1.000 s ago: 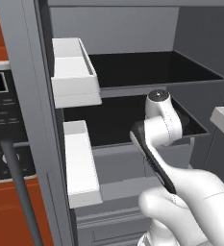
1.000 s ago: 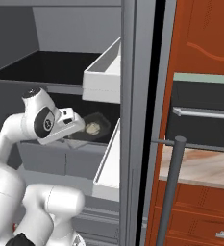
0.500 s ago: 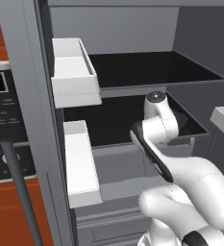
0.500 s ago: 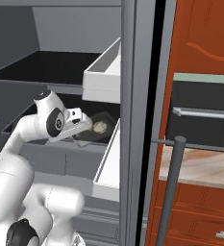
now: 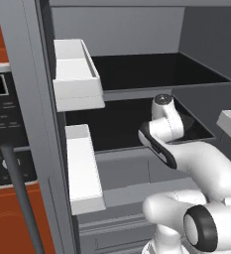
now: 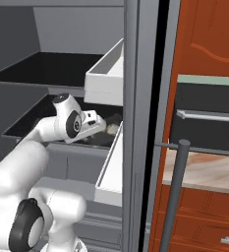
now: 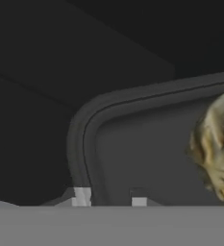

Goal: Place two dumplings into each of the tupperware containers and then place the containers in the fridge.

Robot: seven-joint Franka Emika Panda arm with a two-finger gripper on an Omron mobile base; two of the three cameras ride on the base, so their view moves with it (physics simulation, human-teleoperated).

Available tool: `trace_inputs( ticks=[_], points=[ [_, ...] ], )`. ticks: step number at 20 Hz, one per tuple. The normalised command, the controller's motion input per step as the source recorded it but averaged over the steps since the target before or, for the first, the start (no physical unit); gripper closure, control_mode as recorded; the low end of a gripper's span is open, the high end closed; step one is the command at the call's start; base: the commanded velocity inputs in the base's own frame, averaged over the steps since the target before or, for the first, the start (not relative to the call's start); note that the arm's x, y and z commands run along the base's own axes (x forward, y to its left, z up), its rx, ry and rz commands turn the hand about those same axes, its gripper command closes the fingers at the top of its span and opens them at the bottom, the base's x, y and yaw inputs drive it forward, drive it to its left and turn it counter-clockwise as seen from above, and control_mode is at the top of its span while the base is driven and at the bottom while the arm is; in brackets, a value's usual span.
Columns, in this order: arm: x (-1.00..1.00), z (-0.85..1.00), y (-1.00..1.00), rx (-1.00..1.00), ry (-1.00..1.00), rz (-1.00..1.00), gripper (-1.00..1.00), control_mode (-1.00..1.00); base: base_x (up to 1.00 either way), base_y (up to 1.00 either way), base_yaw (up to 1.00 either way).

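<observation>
Inside the open fridge (image 5: 137, 30) our arm reaches to the middle shelf (image 5: 117, 129), the dark one below the top shelf (image 5: 151, 69). We take that middle shelf as our landmark.

On it, toward its door-side end in the right base view, we see a tupperware container (image 6: 103, 137) lying flat, partly hidden behind our wrist. A dumpling (image 6: 112, 129) shows as a tan lump above its rim, close to the white door bin (image 6: 111, 162) that hangs just beside the shelf's edge.

Our hand (image 6: 100, 129) sits low over the shelf at the container. In the hand view the container's rounded corner and flared rim (image 7: 84, 139) run between our two fingertips (image 7: 82, 197), one tip outside the wall and one inside it, so the jaws straddle the rim with a narrow gap. We judge the hand clenched on the container's rim, though the tips are small and half cut off at the bottom of that view. The dumpling (image 7: 217, 153) lies on the container's grey floor, away from the gripped corner, wrinkled and pale yellow-brown.

From the left base view the arm's white wrist hides the hand and most of the container. Above the middle shelf, on the left door, hangs an upper white bin (image 5: 75, 74), and a lower one (image 5: 82, 168) sits level with the shelf's front edge.
</observation>
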Motion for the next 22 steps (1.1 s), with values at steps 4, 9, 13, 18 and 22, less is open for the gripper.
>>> trace_inputs(
  ticks=[4,9,13,18,22],
  points=[
    [0.59,-0.18,-0.33,0.0,0.0,0.0,1.0,-1.0,0.0,0.0,0.0],
    [0.53,-0.25,-0.12,0.0,-0.01,0.0,1.0,-1.0,0.0,0.0,0.0],
    [0.15,-0.34,0.0,0.0,-0.09,0.02,1.0,-1.0,0.0,0.0,0.0],
    [0.14,-0.35,0.0,0.02,-0.27,0.04,-1.0,-1.0,0.0,0.0,0.0],
    [0.04,-0.22,0.0,0.14,-0.42,0.05,-1.0,-1.0,0.0,0.0,0.0]
  ],
)
